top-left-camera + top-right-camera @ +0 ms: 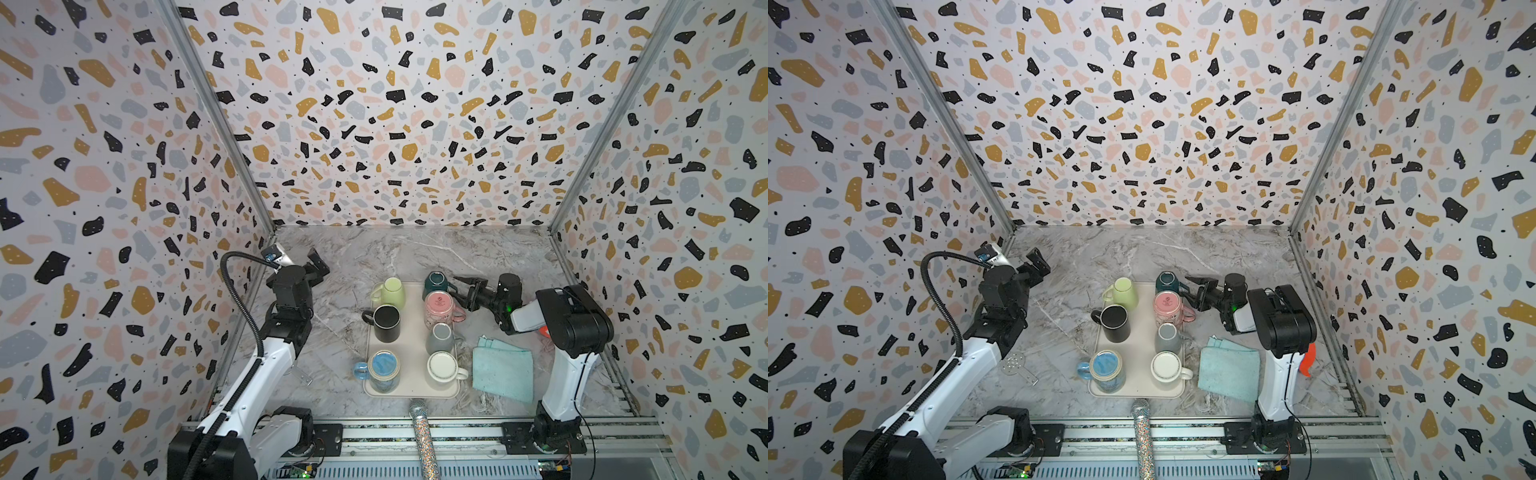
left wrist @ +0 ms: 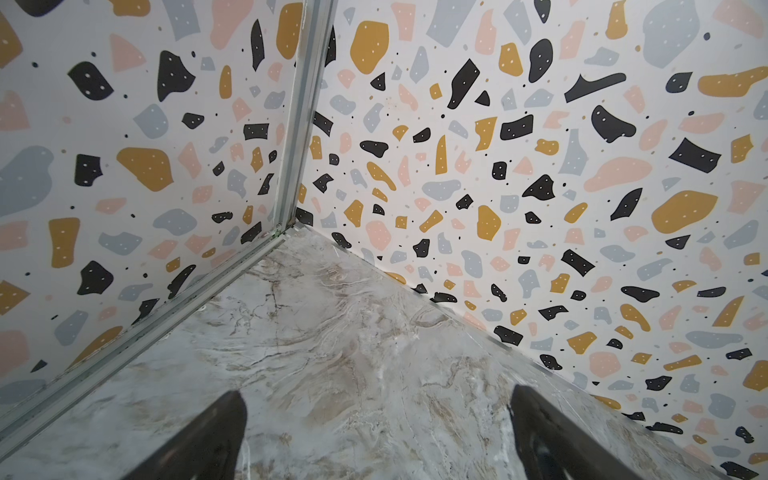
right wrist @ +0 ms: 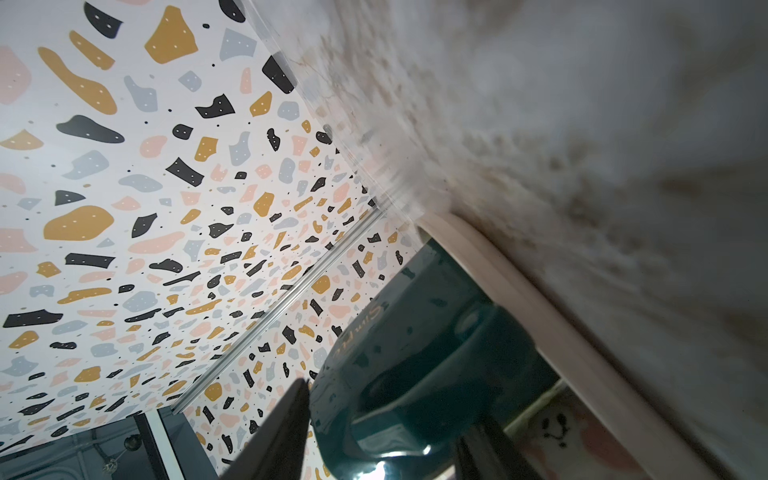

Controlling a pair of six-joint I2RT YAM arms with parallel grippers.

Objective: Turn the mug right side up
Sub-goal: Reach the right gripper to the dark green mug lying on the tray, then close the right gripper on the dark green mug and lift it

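Observation:
A dark teal mug (image 1: 435,282) (image 1: 1167,281) stands upside down, base up, at the far right corner of the cream tray (image 1: 411,336), with its handle pointing right. My right gripper (image 1: 454,286) (image 1: 1185,286) reaches in from the right. In the right wrist view its two fingers are on either side of the teal mug's (image 3: 415,332) handle, but the right gripper (image 3: 390,401) is not yet shut on it. My left gripper (image 1: 318,264) (image 2: 376,392) is wide open over bare marble near the back left corner, far from the tray.
Also on the tray are pink (image 1: 440,307), grey (image 1: 440,337), white (image 1: 442,365), blue (image 1: 383,370), black (image 1: 386,322) and green (image 1: 392,292) mugs. A teal cloth (image 1: 503,370) lies right of the tray, and a glittery microphone (image 1: 422,436) lies at the front edge.

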